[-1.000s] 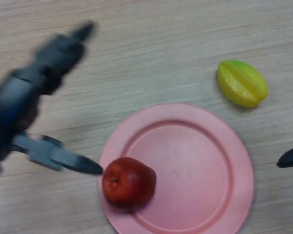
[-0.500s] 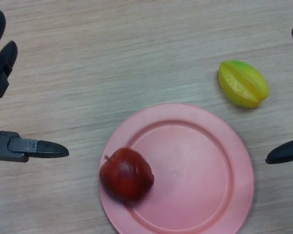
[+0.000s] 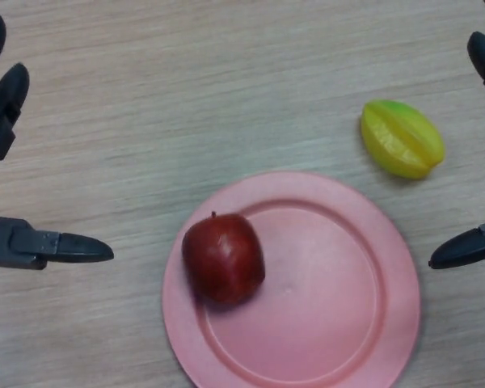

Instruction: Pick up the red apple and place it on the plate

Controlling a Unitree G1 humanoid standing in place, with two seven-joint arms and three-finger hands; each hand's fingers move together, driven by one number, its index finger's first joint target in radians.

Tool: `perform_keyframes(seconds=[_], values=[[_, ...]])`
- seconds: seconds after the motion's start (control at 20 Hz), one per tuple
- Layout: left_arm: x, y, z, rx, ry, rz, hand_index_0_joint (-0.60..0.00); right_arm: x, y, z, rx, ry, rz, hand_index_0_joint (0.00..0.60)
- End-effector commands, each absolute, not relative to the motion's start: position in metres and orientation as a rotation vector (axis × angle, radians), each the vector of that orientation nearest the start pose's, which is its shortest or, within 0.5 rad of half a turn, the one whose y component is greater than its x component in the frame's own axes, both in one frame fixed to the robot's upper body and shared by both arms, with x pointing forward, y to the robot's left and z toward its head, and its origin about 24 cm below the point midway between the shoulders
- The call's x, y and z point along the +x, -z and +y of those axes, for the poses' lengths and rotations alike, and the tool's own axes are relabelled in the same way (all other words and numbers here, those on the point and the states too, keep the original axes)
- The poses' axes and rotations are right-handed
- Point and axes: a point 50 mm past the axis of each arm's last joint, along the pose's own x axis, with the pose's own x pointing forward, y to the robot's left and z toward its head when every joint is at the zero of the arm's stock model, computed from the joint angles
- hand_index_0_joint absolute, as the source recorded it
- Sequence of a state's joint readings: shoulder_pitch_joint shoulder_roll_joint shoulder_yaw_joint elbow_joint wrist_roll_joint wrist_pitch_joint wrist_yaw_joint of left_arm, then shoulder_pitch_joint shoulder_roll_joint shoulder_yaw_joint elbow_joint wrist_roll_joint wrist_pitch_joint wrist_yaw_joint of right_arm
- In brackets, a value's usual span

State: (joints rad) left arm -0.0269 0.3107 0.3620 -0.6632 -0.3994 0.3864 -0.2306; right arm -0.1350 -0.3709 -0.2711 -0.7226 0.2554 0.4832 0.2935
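Head view: red apple [image 3: 224, 258] sits on the pink plate [image 3: 331, 323], left part, stem up, overlapping the inner rim on that side. Nothing touches it. Plate rests on the wood-grain surface [image 3: 226, 89], bottom edge cut off by the frame. Left hand [image 3: 8, 162] at the left edge, well apart from the apple, spread wide: fingers straight up top, thumb pointing right toward the plate, holding nothing. Right hand [image 3: 469, 246] at the right edge, only fingertips visible, spread wide, empty. Yellow-green starfruit [image 3: 401, 137] lies on the surface up-right of the plate, near but apart from it.
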Motion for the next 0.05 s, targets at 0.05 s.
perform_keyframes(seconds=[0.05], values=[[0.1977, -0.2241, 0.2301, 0.143, 0.101, -0.540, 0.000, 0.2152, -0.2352, -0.1976, -0.292, -0.220, -0.596, 0.000]])
